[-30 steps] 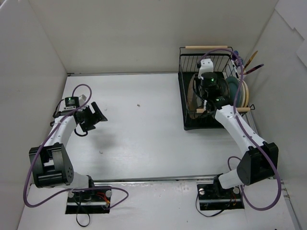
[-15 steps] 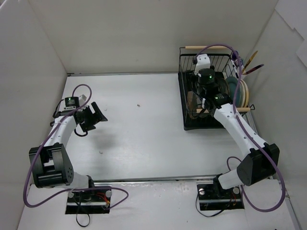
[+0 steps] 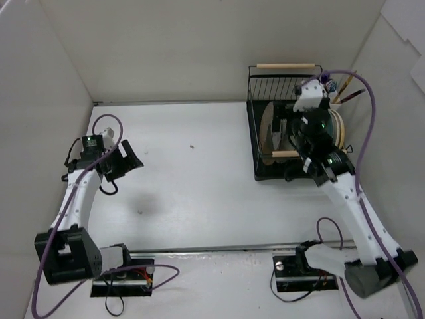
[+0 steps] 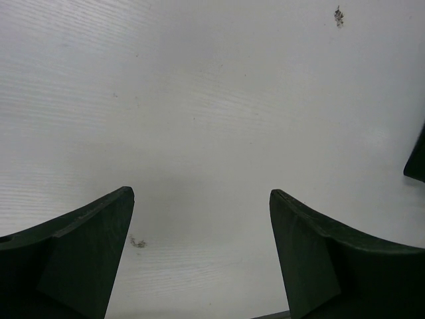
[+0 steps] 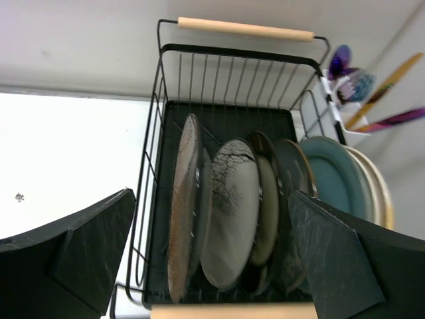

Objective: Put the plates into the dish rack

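Black fingers of our right end effector (image 5: 211, 219) stand spread wide above the dish rack (image 5: 159, 133), which sits at about 2 o'clock on the worktop (image 3: 199, 179). We see the plates standing on edge in it: a speckled brown plate (image 5: 180, 212) at the 9 o'clock end, then a cream plate with a dark branch motif (image 5: 229, 219), dark plates (image 5: 292, 176) and a teal plate (image 5: 335, 173) towards 3 o'clock. Our left end effector (image 4: 201, 194), equally spread, hangs over the white worktop at about 9 o'clock, well apart from the rack.
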